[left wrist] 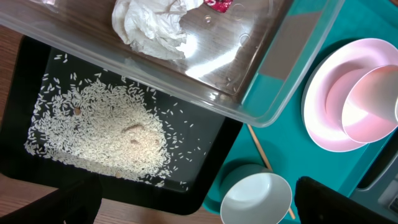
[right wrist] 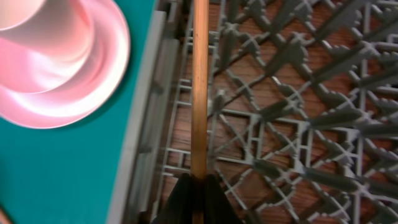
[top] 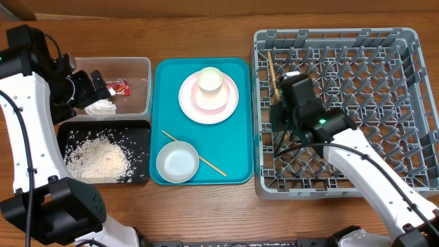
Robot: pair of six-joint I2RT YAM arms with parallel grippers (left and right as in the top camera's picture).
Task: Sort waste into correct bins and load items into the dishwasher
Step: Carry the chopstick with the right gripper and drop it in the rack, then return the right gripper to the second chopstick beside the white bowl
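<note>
The right arm reaches over the left side of the dish rack [top: 335, 32]. The right gripper [right wrist: 198, 186] is clamped tight on one chopstick [right wrist: 199, 93], which runs straight ahead of its fingers above the pegs. The left arm is bent over the bins, and the left gripper [left wrist: 196, 186] is spread wide and empty. The napkin [left wrist: 152, 28] sits ahead of it in the clear tub [top: 113, 60], with the rice [left wrist: 106, 130] below in the black tray [left wrist: 28, 62]. The wrapper [left wrist: 217, 5] is cut off at the frame edge. The second chopstick [top: 209, 163] is partly hidden by a bowl [top: 177, 162] on the teal tray [top: 233, 137].
</note>
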